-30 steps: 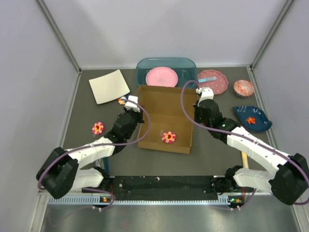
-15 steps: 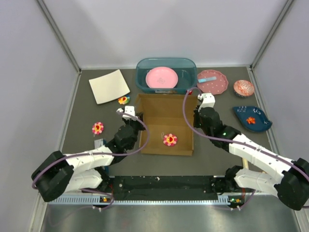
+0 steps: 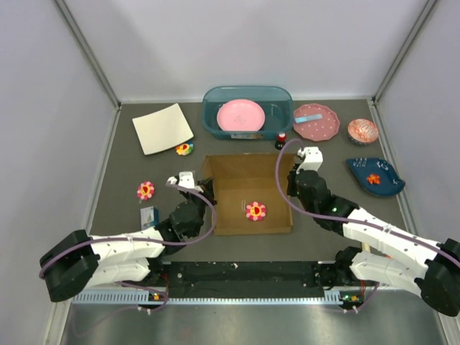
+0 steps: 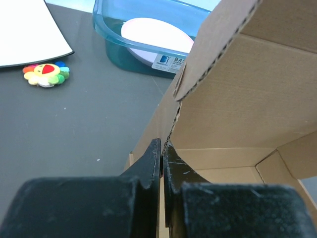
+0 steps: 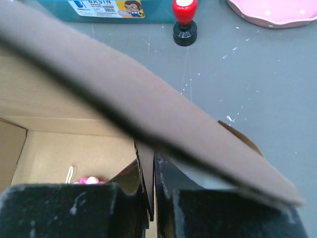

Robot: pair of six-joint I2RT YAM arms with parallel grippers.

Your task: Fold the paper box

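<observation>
The brown cardboard paper box point(image 3: 244, 188) lies open-topped in the middle of the table, its side walls raised. A pink flower toy point(image 3: 255, 210) lies on its floor. My left gripper point(image 3: 203, 190) is shut on the box's left wall. In the left wrist view its fingertips point(image 4: 162, 147) pinch the corrugated edge of the box point(image 4: 237, 99). My right gripper point(image 3: 290, 185) is shut on the right wall. In the right wrist view the thin wall sits between the gripper point(image 5: 152, 164) jaws, with the box floor point(image 5: 74, 148) to the left. A blurred brownish band crosses that view.
At the back stand a teal basin point(image 3: 246, 111) holding a pink plate, a cream sheet point(image 3: 162, 128), a red-topped stamp point(image 3: 281, 137) and a pink dotted plate point(image 3: 316, 121). A blue dish point(image 3: 375, 176) is at the right. Flower toys point(image 3: 146, 190) and a small card point(image 3: 149, 215) lie at the left.
Both arms have drawn back toward the near edge, and the box has slid nearer with them. Both grippers stayed shut on its side walls.
</observation>
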